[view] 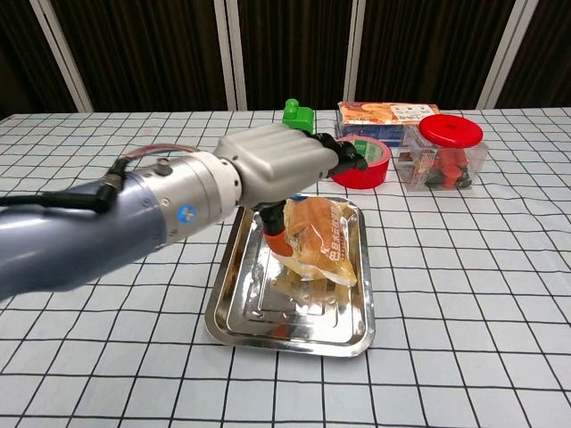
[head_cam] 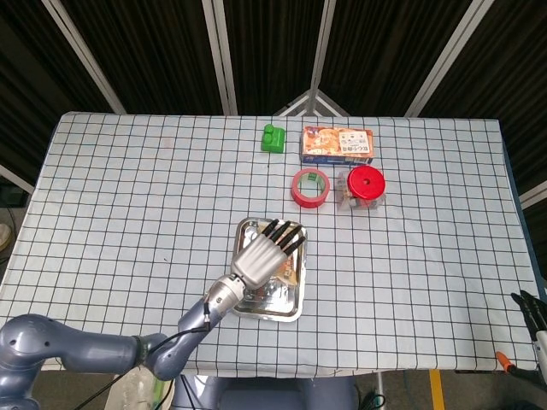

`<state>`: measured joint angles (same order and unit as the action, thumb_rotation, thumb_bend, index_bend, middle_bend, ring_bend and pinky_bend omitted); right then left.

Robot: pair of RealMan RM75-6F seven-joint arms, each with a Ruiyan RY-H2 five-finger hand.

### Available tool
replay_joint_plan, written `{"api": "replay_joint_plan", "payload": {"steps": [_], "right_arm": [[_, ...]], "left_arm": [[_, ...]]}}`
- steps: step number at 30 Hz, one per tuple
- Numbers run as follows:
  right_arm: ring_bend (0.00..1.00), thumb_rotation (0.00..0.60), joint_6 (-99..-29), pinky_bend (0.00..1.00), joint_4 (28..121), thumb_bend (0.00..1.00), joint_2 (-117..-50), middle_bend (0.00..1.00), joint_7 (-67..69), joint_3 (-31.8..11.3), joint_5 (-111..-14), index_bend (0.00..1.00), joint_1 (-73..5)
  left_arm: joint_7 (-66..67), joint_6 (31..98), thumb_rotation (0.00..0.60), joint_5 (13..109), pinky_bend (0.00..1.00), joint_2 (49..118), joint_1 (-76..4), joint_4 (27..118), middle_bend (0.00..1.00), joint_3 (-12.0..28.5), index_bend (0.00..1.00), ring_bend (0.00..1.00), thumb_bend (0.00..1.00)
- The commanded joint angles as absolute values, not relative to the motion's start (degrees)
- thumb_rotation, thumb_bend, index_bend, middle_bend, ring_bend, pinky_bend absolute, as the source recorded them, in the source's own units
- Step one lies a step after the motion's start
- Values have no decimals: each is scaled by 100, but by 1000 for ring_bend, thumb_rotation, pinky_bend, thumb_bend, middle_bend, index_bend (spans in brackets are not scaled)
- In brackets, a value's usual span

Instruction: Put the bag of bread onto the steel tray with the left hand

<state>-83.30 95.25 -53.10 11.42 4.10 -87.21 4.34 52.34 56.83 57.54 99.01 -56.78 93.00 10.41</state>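
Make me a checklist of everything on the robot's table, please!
Surface: table under a white checked cloth.
Job's things: bag of bread being let go over the steel tray; contact cannot be told.
Clutter: green block, box, red tape roll, red-lidded jar, all beyond the tray.
Hands: left hand is letting go of the bag; right hand barely shows at the table's edge.
Cables: thin wire on the left wrist.
Surroundings: dark curtain, pale poles.
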Motion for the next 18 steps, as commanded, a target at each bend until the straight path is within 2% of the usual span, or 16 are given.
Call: {"api": "replay_joint_plan", "payload": {"steps": [1,4,6,8,10,13,15,18], "right_arm": [[0,600,-8430,0,9559,298,-5335,0,1066,402,-8803,0,456],[0,600,-8514,0,9540,297,-5351,0,1090,398,-8871,0,477],[0,600,-8584,0,9490,298,-5386,0,1078,386,-8902,0,498],[0,600,-8613,0,9445,298,-5434,0,990,369,-8869,0,518],[0,600,-8586,0,9430,298,-5492,0,874,342,-8784,0,520],[0,600,-8450,0,9476,298,-5539,0,742,327,-8716,0,463],[0,600,-8339,0,9516,298,-5596,0,541,327,-8705,0,405],[0,600,-8367,0,9568,297,-5787,0,114,326,-8877,0,351]], "left_arm": [[4926,6252,600,6543,183,8495,-4952,10690,0,388,0,0,56],[4665,6979,600,7263,171,7988,-4273,11061,0,-306,0,0,55],[4255,7678,600,7926,129,7640,-3593,11078,0,-988,0,0,49],[3685,8389,600,8454,116,7451,-2904,10772,0,-1549,0,0,47],[2929,9045,600,8780,114,7457,-2243,10164,0,-1879,0,0,46],[2464,9424,600,8858,113,7537,-1815,9500,0,-1858,0,0,46],[2291,9773,600,9095,113,7532,-1680,9364,0,-1640,0,0,46],[2129,9803,600,9286,113,7508,-1605,9204,0,-1572,0,0,46]]}}
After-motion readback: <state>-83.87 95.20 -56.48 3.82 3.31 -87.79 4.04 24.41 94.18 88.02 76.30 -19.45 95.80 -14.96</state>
